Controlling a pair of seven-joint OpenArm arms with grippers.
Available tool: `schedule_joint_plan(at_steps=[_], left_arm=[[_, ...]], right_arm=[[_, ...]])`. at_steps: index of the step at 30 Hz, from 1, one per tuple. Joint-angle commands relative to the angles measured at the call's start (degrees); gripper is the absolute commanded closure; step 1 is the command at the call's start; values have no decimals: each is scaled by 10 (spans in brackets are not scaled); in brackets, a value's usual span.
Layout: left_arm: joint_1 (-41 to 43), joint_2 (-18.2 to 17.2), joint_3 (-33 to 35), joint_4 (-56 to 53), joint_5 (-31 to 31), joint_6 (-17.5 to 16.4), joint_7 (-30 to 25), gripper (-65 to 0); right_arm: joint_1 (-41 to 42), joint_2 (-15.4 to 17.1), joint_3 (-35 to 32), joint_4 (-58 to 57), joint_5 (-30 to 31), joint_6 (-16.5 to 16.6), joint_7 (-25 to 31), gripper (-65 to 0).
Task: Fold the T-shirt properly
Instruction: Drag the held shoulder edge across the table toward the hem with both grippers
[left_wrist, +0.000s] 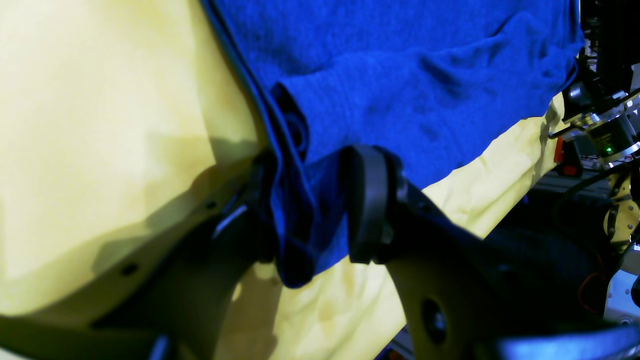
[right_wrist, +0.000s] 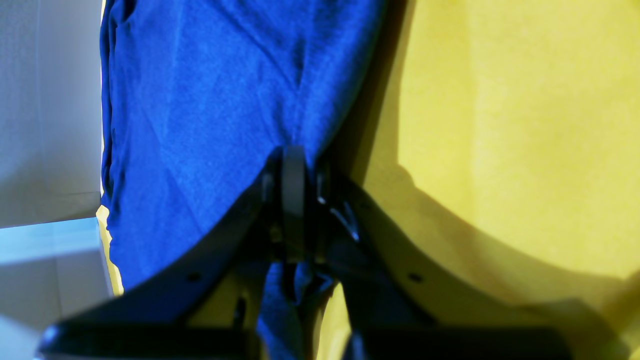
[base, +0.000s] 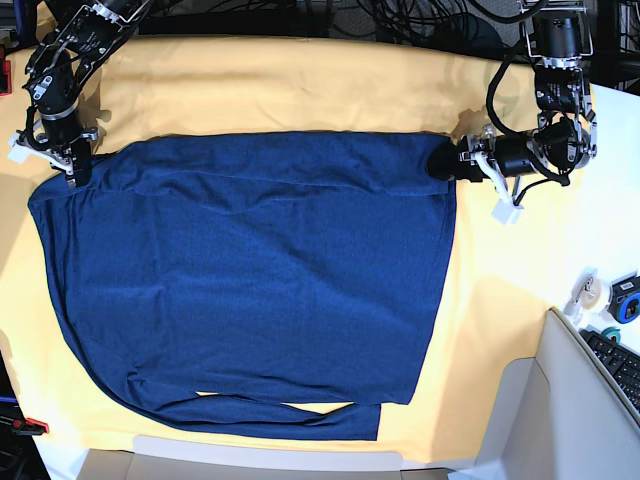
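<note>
The T-shirt (base: 250, 280) lies spread flat on a yellow cloth (base: 300, 85) that covers the worktop (base: 615, 240), with both claws at its far edge; the left claw (left_wrist: 305, 210) sits at the shirt's far corner on the right of the base view, its jaws partly open and closing with a thick bunch of blue hem gathered between them, so it is about to grasp the T-shirt; one dark rounded finger (left_wrist: 367, 200) presses against the fabric, and beyond the claw the shirt runs away in soft wrinkles, with yellow cloth to either side of it; the right claw (right_wrist: 295, 200) sits at the opposite far corner, on the left of the base view, clenched tight on a thin pinch of the shirt's edge, with a small tail of blue fabric hanging through behind the jaws; ahead of this claw the blue cloth spreads out smooth, and to one side of it lies bare yellow cloth under the claw's shadow; in the base view the far hem of the shirt stretches nearly straight between the two claws, a fold line runs just below that hem, and a sleeve (base: 280, 415) lies folded along the near edge, well away from both claws; past the left claw, near the worktop's edge, sit a roll of tape (base: 592, 292) and a keyboard (base: 622, 365).
</note>
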Motion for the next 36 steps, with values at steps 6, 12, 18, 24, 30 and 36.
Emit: schedule_joint_plan(at_steps=[6,12,18,24,30,36], left_arm=[[3,-2,4,3,21,0,21,0],[3,-3,4,48,20,-2,24,0],[11,-3,4,148,20,-2,26,0],[-25,-1,3,156,19,-2,22,0],[-85,-1,-2,154,-18,-2,22,0],[-138,-1,-2,133,-31,-2,22,0]], right_arm=[[-6,-12,-5,-9,18,-14,-30,0],[-9,-5,-12,-6,18,-14,-52,0],[-9,1,-13,32,18,-14,-53,0],[9,3,-13,67,18,-14,-53,0],[42,24,-25,67,18,-14,-53,0],[86,30,-29,67,18,-14,-53,0]])
